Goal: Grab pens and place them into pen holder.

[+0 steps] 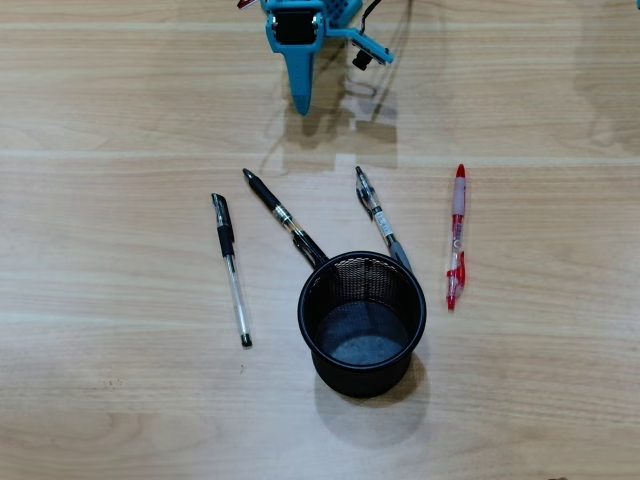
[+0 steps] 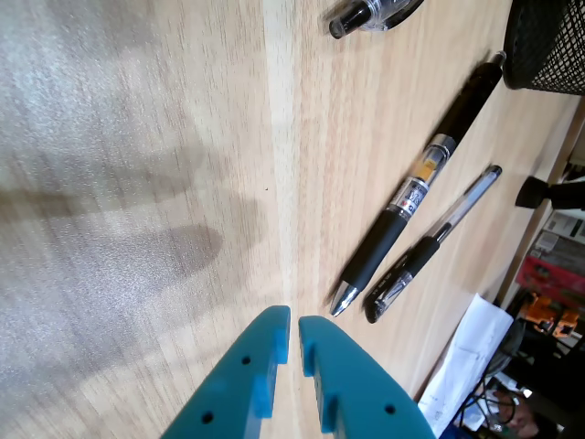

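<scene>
Pens lie flat on a pale wood bench, all four outside the holder (image 1: 361,322), a black mesh cup sitting low in the middle of the overhead view and holding nothing.

In the overhead view the blue gripper (image 1: 301,106) points down from the top edge, just left of centre, with bare bench beneath it. Its jaws are closed together and grasp nothing; the wrist view shows only a thin slit between the two blue tips.

Below the jaws sit three black pens. The left pen (image 1: 231,270) lies apart, running top to bottom with a slight lean. The middle pen (image 1: 285,218) slants from upper left to lower right, its lower end touching the cup's rim. The third pen (image 1: 383,220) slants the same way right of centre, its lower end also at the rim. The red pen (image 1: 457,236) lies nearly upright at the right, well apart from the jaws.

The middle pen is likely the nearest target: its upper tip lies just below and slightly left of the jaws. In the wrist view its tip sits just right of the gripper (image 2: 294,334), and its barrel (image 2: 416,187) runs away toward the upper right, where the cup (image 2: 548,46) shows in the corner. The jaws would need to open, shift toward the barrel and turn across that slanted axis.
</scene>
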